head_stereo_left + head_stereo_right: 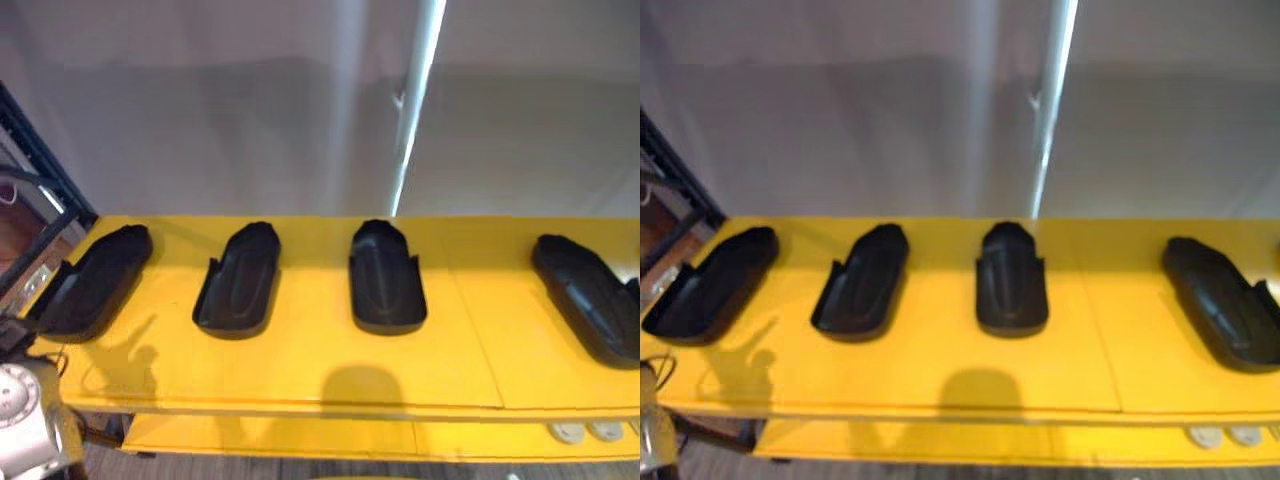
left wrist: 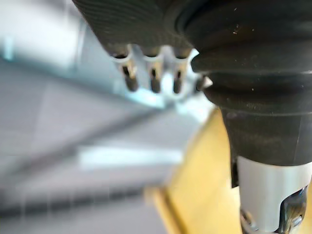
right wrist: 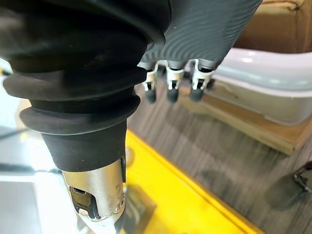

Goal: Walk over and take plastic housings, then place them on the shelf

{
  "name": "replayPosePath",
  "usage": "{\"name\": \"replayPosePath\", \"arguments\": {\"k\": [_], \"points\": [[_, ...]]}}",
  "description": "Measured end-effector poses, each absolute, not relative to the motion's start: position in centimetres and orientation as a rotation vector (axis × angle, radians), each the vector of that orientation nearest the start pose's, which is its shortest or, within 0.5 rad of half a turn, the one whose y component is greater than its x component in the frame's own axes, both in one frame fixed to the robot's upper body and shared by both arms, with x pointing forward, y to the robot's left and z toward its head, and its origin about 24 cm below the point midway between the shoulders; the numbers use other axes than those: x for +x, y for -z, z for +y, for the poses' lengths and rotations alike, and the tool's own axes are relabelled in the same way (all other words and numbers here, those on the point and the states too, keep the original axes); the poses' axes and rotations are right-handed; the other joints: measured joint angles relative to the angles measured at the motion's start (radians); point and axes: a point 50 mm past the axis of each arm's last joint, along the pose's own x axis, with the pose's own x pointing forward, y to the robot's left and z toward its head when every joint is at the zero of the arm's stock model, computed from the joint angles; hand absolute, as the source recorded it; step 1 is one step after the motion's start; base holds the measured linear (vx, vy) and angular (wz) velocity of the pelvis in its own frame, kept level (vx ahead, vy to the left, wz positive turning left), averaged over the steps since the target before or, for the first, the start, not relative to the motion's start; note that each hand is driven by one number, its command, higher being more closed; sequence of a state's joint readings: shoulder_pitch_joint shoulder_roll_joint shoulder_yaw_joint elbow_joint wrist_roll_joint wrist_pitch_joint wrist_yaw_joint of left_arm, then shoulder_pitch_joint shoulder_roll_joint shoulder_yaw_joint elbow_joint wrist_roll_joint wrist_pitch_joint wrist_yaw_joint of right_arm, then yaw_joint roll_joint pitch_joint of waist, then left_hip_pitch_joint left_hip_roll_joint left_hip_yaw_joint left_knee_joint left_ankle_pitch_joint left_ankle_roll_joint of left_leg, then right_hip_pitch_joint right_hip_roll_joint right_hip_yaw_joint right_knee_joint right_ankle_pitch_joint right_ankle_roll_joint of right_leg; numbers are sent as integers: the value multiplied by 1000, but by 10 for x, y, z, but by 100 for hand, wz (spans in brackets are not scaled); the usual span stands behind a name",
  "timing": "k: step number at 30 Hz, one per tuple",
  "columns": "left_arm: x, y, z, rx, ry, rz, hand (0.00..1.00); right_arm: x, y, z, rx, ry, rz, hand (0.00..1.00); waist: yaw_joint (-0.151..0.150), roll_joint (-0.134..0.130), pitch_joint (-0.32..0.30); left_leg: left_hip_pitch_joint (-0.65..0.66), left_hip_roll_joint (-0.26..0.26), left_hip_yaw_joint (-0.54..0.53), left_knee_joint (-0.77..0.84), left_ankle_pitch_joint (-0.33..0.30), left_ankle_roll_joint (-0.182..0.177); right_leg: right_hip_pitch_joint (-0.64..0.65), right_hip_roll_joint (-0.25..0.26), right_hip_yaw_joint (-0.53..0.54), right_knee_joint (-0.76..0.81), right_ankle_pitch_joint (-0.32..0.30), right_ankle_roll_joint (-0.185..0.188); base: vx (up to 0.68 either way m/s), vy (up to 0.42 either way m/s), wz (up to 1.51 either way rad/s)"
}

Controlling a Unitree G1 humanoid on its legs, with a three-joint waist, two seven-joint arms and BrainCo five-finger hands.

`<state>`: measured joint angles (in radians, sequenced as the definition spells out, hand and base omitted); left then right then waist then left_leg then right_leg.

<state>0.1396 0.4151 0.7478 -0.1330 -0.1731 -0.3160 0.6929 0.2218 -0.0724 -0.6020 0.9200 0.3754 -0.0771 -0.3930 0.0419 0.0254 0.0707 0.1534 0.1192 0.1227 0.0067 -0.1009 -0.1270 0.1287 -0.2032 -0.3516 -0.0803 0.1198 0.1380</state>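
Black plastic housings (image 1: pixel 385 280) are lying smooth and faintly glossy on a matt, smooth yellow shelf (image 1: pixel 320 370). The grey wood-grain floor (image 3: pixel 234 161) is looking matt, and a white plastic tub (image 3: pixel 273 73) is gleaming glossy.

**Plastic housing (image 1: pixel 590 295) cut off at right edge**
On the yellow surface (image 1: pixel 300 350), the rightmost plastic housing runs past the picture's edge; two pale items (image 1: pixel 585 431) beneath the surface are too small to identify.
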Motion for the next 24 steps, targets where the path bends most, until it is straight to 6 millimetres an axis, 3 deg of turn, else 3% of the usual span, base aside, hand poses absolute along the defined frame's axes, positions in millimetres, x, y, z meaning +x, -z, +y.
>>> {"name": "replayPosePath", "arguments": {"k": [3,7,9,12,14,16,17,19,24], "points": [[97,-138,405,342,-1549,-504,0,18,145,-278,291,1227,1021,0,11,10,-6,0,-1,-29,-2,1,1,20,-3,-35,0,-14,-4,14,3,33],[61,-96,430,307,-1776,-270,0,21,144,-282,298,1196,1030,0,31,20,-6,-2,-5,-61,-7,6,2,37,-7,-67,0,-21,-2,18,7,23],[30,-53,439,240,-1912,-14,0,31,143,-287,307,1170,1019,0,31,23,-8,-1,-8,-69,-17,11,3,41,-9,-81,0,-24,2,10,12,16],[-1,1,434,100,-2012,325,0,37,143,-288,324,1164,1025,0,31,21,-7,2,-8,-80,-22,12,3,48,-10,-89,0,-31,11,17,10,11],[-20,32,422,-22,-2033,513,0,39,144,-288,334,1162,1048,0,30,15,-4,3,-8,-80,-23,13,2,49,-10,-89,0,-31,12,10,5,2],[-39,69,396,-137,-1929,760,0,36,146,-287,328,1179,1075,0,26,8,-1,9,-9,-77,-31,14,3,49,-10,-88,0,-32,13,12,9,-2],[-43,78,388,-172,-1889,813,0,35,146,-287,327,1188,1080,0,24,8,0,12,-9,-74,-34,14,3,49,-10,-86,0,-32,13,30,23,-12],[-54,112,347,-328,-1745,988,0,29,148,-287,339,1214,1100,0,10,10,1,23,-9,-64,-39,14,3,50,-11,-79,0,-34,14,24,23,-11],[-37,155,268,-655,-1382,1167,0,28,148,-288,352,1238,1104,0,-19,16,28,40,-6,-44,-42,14,3,51,-8,-57,0,-33,14,-10,15,-10]]}}
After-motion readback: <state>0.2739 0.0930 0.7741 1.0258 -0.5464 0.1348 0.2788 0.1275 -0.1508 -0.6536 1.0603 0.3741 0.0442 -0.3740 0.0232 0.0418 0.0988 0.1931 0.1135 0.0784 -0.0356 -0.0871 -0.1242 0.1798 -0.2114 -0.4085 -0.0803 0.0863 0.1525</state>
